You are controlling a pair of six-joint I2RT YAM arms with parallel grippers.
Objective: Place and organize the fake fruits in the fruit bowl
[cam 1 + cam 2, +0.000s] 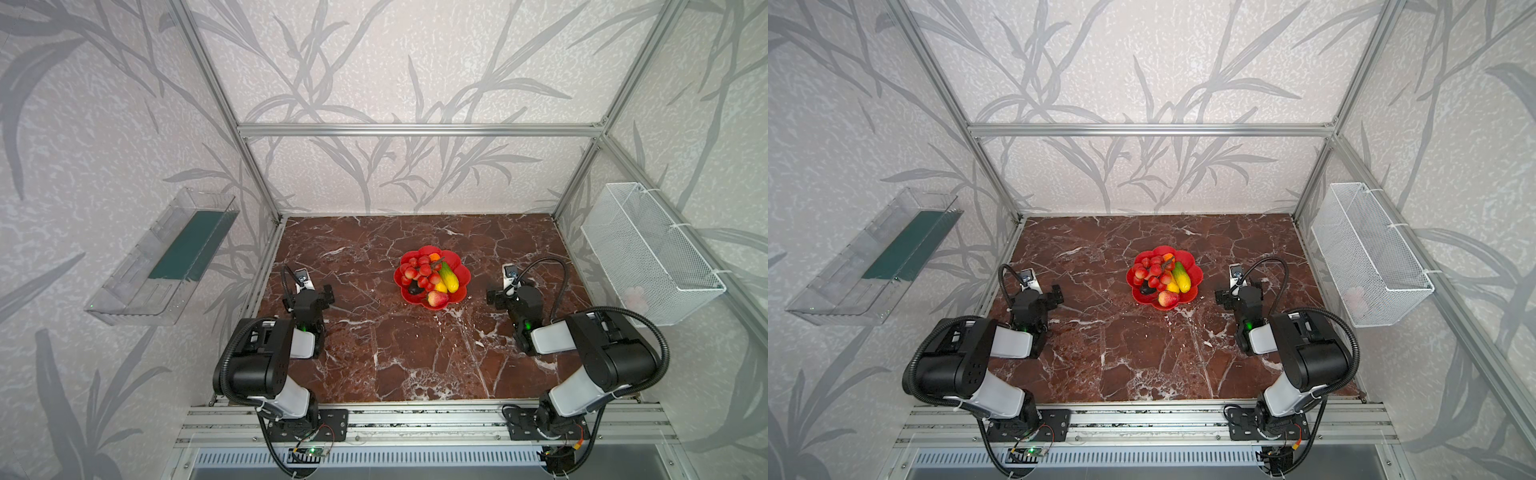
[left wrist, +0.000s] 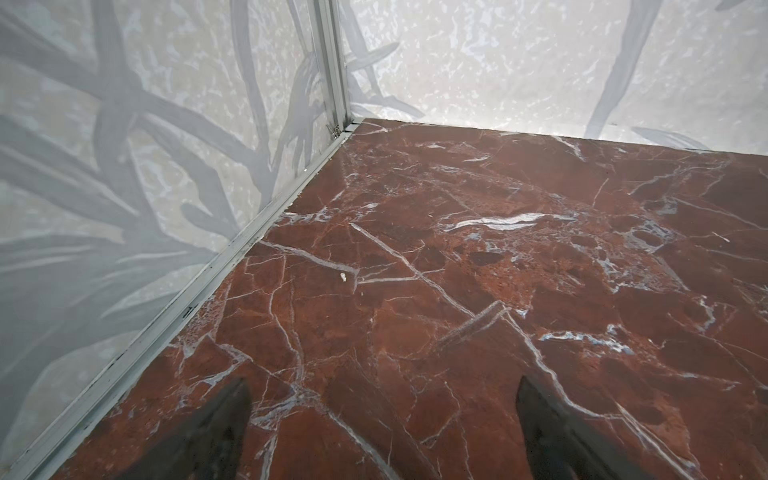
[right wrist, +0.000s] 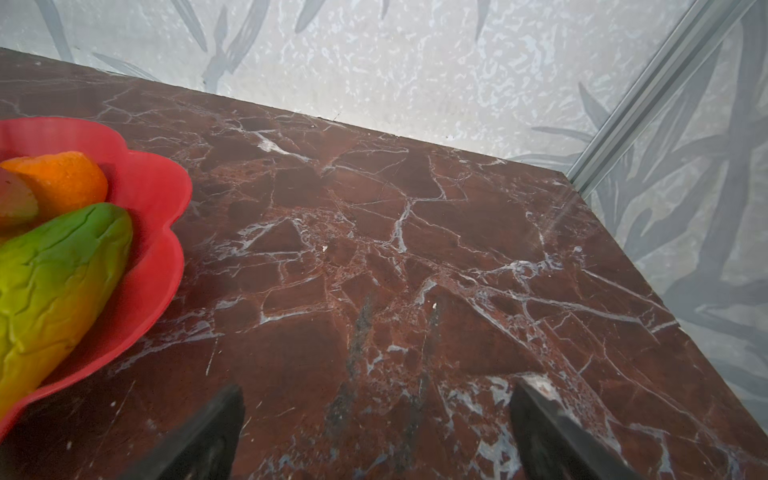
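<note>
We found the left claw (image 2: 382, 388) and right claw (image 3: 376, 392) spread wide, empty; beside the latter, the bowl (image 3: 162, 195) was cut off from view.

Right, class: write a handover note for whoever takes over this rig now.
Left hand: open, empty, over the table.
Right hand: open, empty, beside the bowl, not touching.
In the bowl: berries, orange, green one, yellow one, dark one, peach.
Done: placing. Left: no fruit seen on the table; maybe tidy the pile.
</note>
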